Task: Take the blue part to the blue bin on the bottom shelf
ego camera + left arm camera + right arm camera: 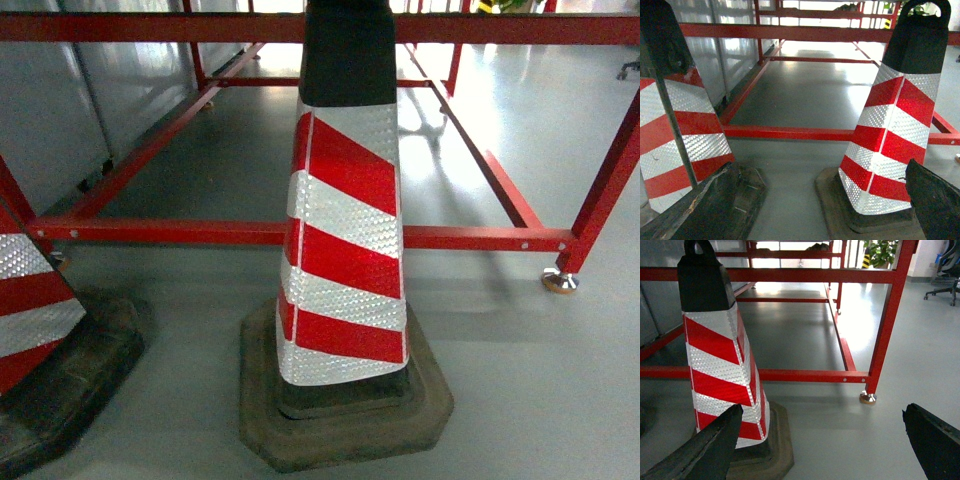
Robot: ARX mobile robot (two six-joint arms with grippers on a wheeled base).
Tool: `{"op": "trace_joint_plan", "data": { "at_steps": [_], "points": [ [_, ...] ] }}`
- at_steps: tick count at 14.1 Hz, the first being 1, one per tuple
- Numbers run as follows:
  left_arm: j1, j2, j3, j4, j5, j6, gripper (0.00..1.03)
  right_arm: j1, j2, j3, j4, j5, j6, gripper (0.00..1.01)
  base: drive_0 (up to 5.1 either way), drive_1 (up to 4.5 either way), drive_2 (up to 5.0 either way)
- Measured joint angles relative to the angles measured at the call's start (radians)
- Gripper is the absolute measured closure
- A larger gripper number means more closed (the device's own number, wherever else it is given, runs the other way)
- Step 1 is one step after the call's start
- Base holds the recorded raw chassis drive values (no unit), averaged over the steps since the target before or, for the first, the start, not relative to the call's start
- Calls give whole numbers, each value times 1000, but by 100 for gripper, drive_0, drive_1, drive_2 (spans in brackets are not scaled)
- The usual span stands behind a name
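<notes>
The left gripper (815, 210) has its fingers spread wide and holds nothing, low over the grey floor (795, 165) between two red-and-white traffic cones (895, 135). The right gripper (822, 445) is likewise agape and empty (one cone stands just left of it) before a red metal frame (790, 375). No view shows the blue part, blue bin or shelf.
</notes>
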Motion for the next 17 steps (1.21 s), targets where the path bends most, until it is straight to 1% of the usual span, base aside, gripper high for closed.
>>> {"op": "trace_joint_plan", "data": {
  "at_steps": [17],
  "points": [
    [0,0,0,-1,0,1,5,0,0,0,1,2,2,3,0,0,0]
  ]
}}
